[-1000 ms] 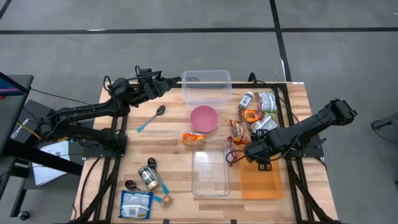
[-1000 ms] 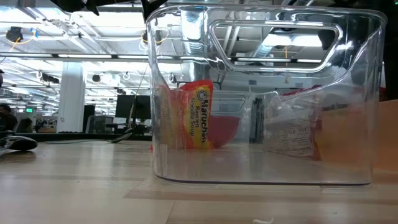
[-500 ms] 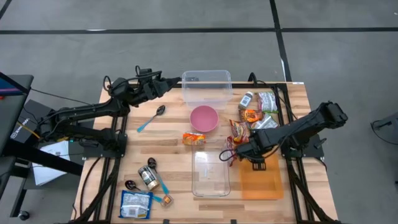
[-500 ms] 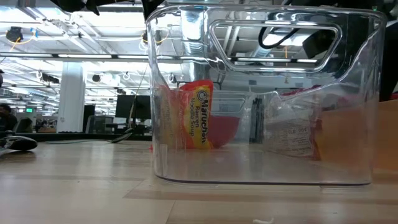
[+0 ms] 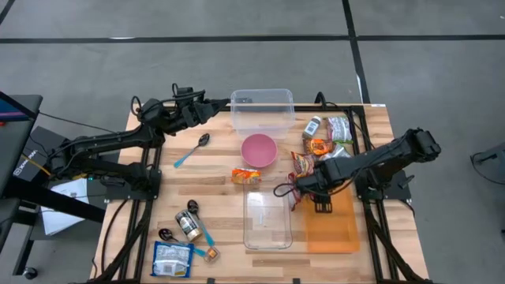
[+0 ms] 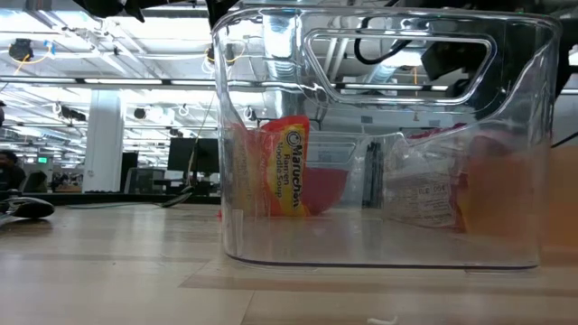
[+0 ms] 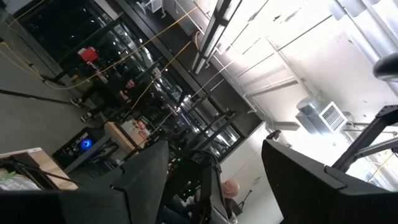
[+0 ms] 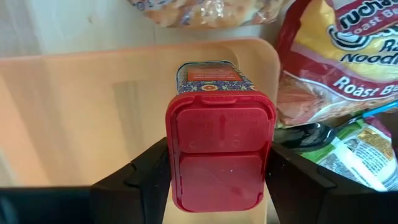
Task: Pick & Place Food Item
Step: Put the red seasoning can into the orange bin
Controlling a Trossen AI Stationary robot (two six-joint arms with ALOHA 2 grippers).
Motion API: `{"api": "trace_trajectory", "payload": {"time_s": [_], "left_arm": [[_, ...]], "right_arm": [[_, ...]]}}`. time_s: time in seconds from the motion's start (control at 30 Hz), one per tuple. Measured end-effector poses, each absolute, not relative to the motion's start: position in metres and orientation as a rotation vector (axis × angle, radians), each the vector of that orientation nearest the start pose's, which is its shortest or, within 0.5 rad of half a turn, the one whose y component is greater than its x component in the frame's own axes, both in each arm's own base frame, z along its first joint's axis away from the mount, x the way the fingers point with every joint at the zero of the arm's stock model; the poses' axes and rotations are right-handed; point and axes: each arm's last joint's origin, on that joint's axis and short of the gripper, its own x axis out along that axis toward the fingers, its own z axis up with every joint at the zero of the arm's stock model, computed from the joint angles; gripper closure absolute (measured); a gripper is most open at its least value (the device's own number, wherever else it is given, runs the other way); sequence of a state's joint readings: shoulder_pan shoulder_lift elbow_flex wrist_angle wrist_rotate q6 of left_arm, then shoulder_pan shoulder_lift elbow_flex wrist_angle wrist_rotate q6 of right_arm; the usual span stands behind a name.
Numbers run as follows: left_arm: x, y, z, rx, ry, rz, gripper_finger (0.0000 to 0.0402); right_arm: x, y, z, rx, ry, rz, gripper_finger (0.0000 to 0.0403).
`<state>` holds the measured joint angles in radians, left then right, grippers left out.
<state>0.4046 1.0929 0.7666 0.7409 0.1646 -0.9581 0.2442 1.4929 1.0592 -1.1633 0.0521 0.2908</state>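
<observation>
My right gripper (image 5: 294, 189) is shut on a small spice tin with a red flip lid (image 8: 219, 155). It hangs over the corner of the orange board (image 5: 331, 225), just right of the clear container (image 5: 267, 219) at the table's middle. A ramen packet (image 5: 245, 176) lies at that container's far end. My left gripper (image 5: 219, 103) is open and empty, raised at the far left beside the far clear container (image 5: 262, 109). In the left wrist view it faces the room. My right gripper pinches the tin by its red lid, one finger (image 8: 146, 171) on each of two opposite lid sides (image 8: 171, 158). The fingers come from above, pointing down. The tin stands about upright under them, lid up, over the orange board (image 8: 74, 118). I cannot tell whether it clears the board.
A pink bowl (image 5: 259, 150) sits beyond the ramen packet. Several snack and noodle packets (image 5: 319, 150) lie at the far right, some showing in the right wrist view (image 8: 336, 56). A spoon (image 5: 192, 151) lies left of the bowl. A jar (image 5: 187, 225), spoons and a packet (image 5: 172, 259) lie near left.
My right gripper has moved toward the table's left edge, still over the orange board. Its arm now shows more through the container in the low view.
</observation>
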Motion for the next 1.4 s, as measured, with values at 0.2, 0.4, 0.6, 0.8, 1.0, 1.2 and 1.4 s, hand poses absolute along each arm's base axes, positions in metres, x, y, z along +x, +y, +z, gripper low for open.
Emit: {"api": "trace_trajectory", "payload": {"time_s": [0.2, 0.4, 0.6, 0.8, 1.0, 1.2, 1.4], "left_arm": [[0.221, 0.089, 0.355, -0.823, -0.477, 0.027, 0.0147], [0.221, 0.089, 0.355, -0.824, -0.477, 0.028, 0.0147], [0.221, 0.089, 0.355, -0.824, -0.476, 0.029, 0.0147], [0.221, 0.089, 0.355, -0.824, -0.477, 0.029, 0.0147], [0.221, 0.089, 0.355, -0.824, -0.477, 0.029, 0.0147], [0.221, 0.089, 0.355, -0.824, -0.477, 0.029, 0.0147], [0.221, 0.089, 0.355, -0.823, -0.476, 0.027, 0.0147]], "right_arm": [[0.242, 0.055, 0.218, -0.019, 1.583, -0.071, 0.0192], [0.245, 0.056, 0.209, -0.045, 1.623, -0.060, 0.0192], [0.246, 0.054, 0.210, -0.040, 1.617, -0.061, 0.0190], [0.246, 0.053, 0.210, -0.043, 1.619, -0.053, 0.0187], [0.246, 0.054, 0.210, -0.023, 1.625, -0.034, 0.0171], [0.246, 0.054, 0.210, -0.018, 1.625, -0.039, 0.0160], [0.246, 0.055, 0.210, -0.016, 1.625, -0.038, 0.0159]]}}
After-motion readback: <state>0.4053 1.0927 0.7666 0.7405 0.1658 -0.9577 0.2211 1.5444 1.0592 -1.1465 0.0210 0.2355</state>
